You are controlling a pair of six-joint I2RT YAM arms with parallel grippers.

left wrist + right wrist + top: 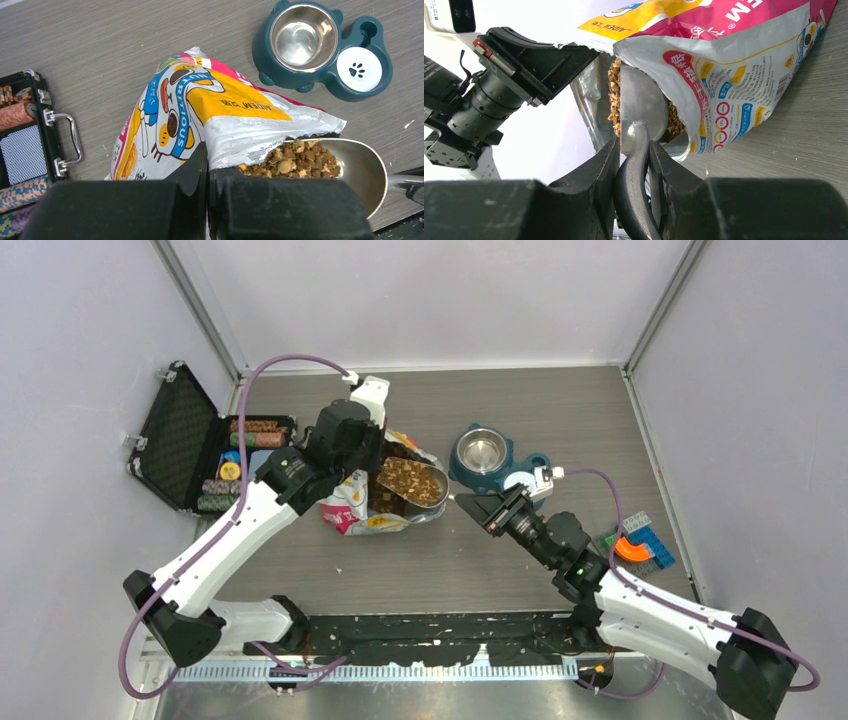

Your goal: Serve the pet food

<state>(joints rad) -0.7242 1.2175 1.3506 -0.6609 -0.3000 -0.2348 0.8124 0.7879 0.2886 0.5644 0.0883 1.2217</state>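
- Black case [180,445]: lies open at the far left of the tabletop [560,410], with rows of chip stacks [255,432] inside.
- Left hand [208,160]: fingers pressed together, pinching the torn upper edge of the bag [200,105] and holding its mouth up.
- Bag: brightly printed, with a silver lining. It rests on the tabletop right of the case, and its open mouth faces right.
- Pet food [297,160]: brown kibble heaped in the scoop [360,170], right at the bag's mouth. More kibble shows just inside the bag.
- Scoop: metal. The front of its bowl is tucked under the torn edge and the back is clear of it. The handle runs right.
- Feeder [320,75]: dark teal, beyond and right of the bag and apart from it. It carries a steel bowl [302,37] beside a white disc with a paw print [359,69].
- Right hand [634,150]: fingers clamped on either side of the scoop's handle, just behind the bowl.
- Blue and orange item [640,545]: near the right edge, too small to identify.
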